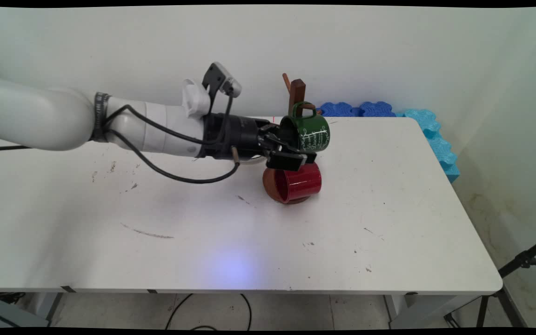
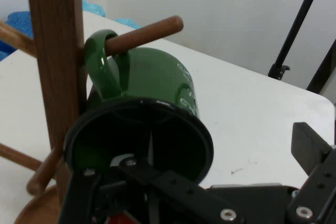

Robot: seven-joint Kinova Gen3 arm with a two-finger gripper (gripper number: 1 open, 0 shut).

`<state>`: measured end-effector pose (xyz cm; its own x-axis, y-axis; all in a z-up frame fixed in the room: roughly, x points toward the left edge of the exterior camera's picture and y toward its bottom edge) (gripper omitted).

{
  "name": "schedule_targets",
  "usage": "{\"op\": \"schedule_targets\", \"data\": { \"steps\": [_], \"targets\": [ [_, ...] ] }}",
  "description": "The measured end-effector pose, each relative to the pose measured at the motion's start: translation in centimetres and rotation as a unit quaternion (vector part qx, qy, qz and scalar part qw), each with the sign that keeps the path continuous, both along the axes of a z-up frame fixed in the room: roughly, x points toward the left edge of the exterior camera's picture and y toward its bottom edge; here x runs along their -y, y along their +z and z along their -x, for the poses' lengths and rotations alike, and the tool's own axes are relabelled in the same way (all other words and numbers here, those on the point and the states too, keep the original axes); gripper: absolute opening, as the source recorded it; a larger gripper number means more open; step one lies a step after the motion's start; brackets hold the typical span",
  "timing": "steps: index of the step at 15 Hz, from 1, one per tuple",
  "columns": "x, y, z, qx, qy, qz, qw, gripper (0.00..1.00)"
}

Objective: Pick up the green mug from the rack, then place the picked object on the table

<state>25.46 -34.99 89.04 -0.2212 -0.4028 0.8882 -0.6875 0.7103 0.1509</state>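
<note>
White table (image 1: 249, 242) fills the main view, with small dark marks on its top. Toward the back of it stands a brown wooden mug stand (image 1: 297, 93) with a round base (image 1: 271, 188). A green mug (image 1: 312, 132) with white writing hangs on the stand. In the hand view its handle is hooked over a round peg (image 2: 152, 30) that sticks out of the post (image 2: 55, 51), and the open mouth of the green mug (image 2: 157, 77) faces the camera. The black gripper (image 1: 291, 149) is right at the mug's mouth. Its fingers are spread wide. One finger (image 2: 312, 148) stands well away from the mug's rim, so the gripper (image 2: 220, 166) is not squeezing the mug. I cannot tell if the other finger touches the mug. Just under the green mug is a red mug (image 1: 298, 181), on its side, low down by the base. I cannot tell if it hangs on a peg or lies on the base. Black cables (image 1: 179, 173) hang from the white arm. Blue foam blocks (image 1: 356, 109) sit at the back edge and right side of the table. A black tripod (image 1: 524, 260) stands on the floor to the right.
</note>
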Motion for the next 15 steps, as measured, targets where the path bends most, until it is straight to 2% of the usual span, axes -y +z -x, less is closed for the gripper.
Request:
{"op": "schedule_targets", "data": {
  "steps": [7,8,15],
  "targets": [
    [1.3,-0.7,1.4,-0.001,0.004,0.003,1.0000,1.00],
    [1.5,-0.8,1.5,-0.001,0.005,0.003,1.0000,0.00],
    [1.8,-1.1,1.8,-0.001,0.009,0.001,1.0000,0.00]
  ]
}}
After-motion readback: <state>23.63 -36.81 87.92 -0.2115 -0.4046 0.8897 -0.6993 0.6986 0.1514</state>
